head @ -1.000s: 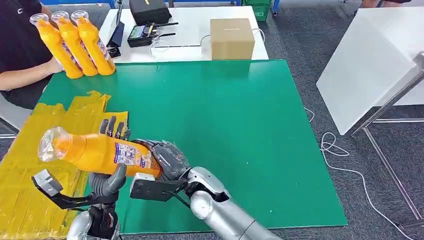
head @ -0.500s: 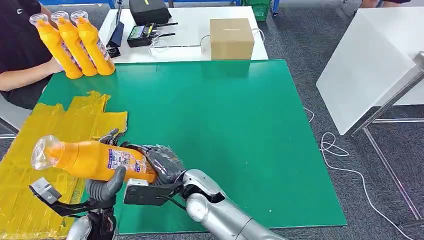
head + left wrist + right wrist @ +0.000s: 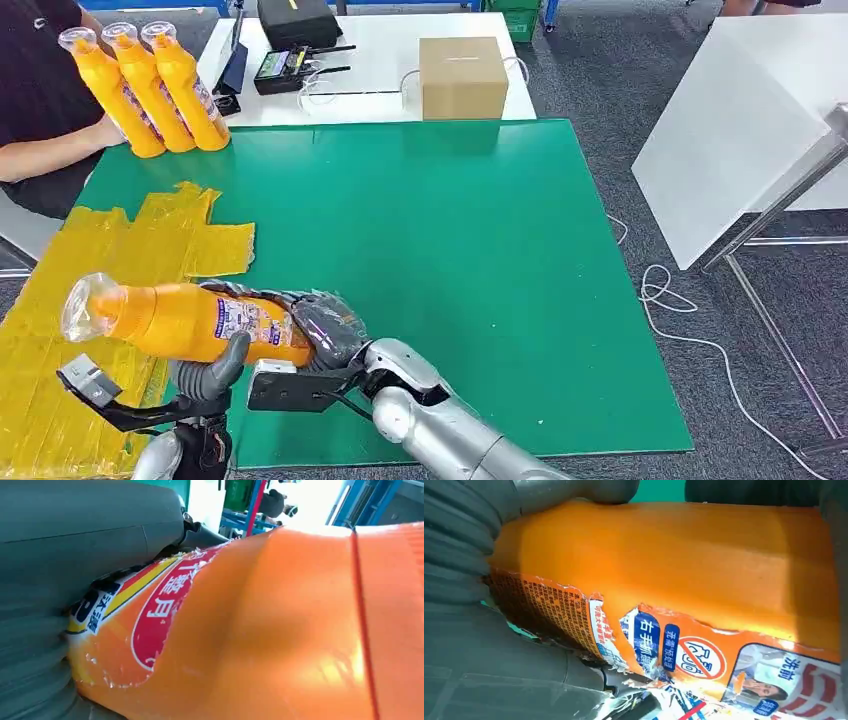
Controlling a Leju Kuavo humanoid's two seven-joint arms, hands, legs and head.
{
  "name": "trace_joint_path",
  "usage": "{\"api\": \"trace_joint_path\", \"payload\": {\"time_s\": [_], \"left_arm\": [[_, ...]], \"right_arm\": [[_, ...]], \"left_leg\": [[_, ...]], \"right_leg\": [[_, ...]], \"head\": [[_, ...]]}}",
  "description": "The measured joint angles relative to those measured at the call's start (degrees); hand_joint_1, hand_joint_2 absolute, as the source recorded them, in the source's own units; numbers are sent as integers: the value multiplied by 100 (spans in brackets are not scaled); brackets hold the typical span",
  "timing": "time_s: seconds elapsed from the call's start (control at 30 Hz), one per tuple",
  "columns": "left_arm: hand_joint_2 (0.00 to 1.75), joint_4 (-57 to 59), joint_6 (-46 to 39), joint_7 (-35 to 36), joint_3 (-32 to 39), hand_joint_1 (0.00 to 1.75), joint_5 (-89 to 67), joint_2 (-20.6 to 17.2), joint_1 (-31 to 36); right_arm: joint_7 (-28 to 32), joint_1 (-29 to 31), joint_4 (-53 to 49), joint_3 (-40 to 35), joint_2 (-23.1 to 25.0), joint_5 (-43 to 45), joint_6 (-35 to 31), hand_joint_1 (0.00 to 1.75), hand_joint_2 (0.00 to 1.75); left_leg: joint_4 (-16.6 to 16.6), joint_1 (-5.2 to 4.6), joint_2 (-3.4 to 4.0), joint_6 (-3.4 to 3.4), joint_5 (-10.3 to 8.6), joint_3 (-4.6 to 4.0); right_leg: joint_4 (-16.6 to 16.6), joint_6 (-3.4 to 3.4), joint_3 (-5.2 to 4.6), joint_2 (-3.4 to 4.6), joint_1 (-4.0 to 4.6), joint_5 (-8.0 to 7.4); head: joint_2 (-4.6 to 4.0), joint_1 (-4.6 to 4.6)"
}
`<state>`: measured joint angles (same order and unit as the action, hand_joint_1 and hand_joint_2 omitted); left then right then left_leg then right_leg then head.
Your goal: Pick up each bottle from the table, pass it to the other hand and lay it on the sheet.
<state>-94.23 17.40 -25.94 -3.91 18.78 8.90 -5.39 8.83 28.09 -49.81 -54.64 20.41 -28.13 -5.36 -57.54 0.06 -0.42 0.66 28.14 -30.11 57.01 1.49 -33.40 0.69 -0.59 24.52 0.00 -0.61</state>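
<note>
Over the near left corner of the green tabletop (image 3: 450,250), the orange bottle (image 3: 195,322) lies on its side in the air, clear cap pointing left above the yellow sheet (image 3: 60,330). Both hands are on it: the left hand (image 3: 205,372) cups it from below with its thumb up against the label, and the right hand (image 3: 325,325) wraps the base end. This looks like the middle of the hand-over.

To do it well, the left hand should close firmly round the body before the right lets go; the bottle is smooth and its torn label may slip under the fingers. The right hand should then open fully and draw off to the right, along the bottle's length, so as not to drag it. After that the left can lower it flat onto the sheet.

The head view gives the layout: three more orange bottles (image 3: 145,90) stand at the far left beside a person's arm (image 3: 50,155), with a cardboard box (image 3: 462,77) beyond the green mat. The left wrist view shows the grey thumb pressed to the red label; the right wrist view shows the peeling label edge, and a grey finger curled over the bottle's body.
</note>
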Motion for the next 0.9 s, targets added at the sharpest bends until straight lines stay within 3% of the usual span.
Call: {"api": "trace_joint_path", "payload": {"time_s": [0.33,0.37,0.4,0.43,0.47,0.63,0.9], "left_arm": [[175,0,7,-4,7,175,2,2,11],[175,-2,11,-9,7,175,2,2,18],[175,-2,13,-11,7,175,2,2,30],[175,0,15,-9,7,175,2,4,43],[175,0,18,-9,7,175,0,11,58],[175,-70,-205,-137,-18,175,-552,20,112],[175,-280,-317,-240,4,175,-772,13,176]], "right_arm": [[0,-1,15,9,9,-15,-46,175,175],[2,-2,15,20,9,-18,-61,164,175],[7,-8,15,35,9,-31,-85,24,175],[9,-14,15,57,9,-39,-114,0,175],[11,-20,15,76,0,-66,-169,0,0],[17,-144,-72,264,-161,-144,-437,0,0],[52,-421,-481,684,-525,-219,-345,0,0]], "left_leg": [[0,0,1,0,0,1],[0,0,1,0,0,1],[0,0,1,0,0,1],[0,0,1,0,0,1],[0,0,1,0,0,1],[0,0,-1,0,0,1],[0,0,-5,1,1,-3]], "right_leg": [[0,0,0,0,1,0],[0,0,0,0,1,0],[0,0,0,0,1,0],[0,0,0,0,1,0],[0,0,0,0,1,0],[0,0,1,0,0,0],[0,0,2,-1,-3,0]], "head": [[0,-2],[0,0],[0,0],[0,-2],[0,0],[0,0],[0,-2]]}}
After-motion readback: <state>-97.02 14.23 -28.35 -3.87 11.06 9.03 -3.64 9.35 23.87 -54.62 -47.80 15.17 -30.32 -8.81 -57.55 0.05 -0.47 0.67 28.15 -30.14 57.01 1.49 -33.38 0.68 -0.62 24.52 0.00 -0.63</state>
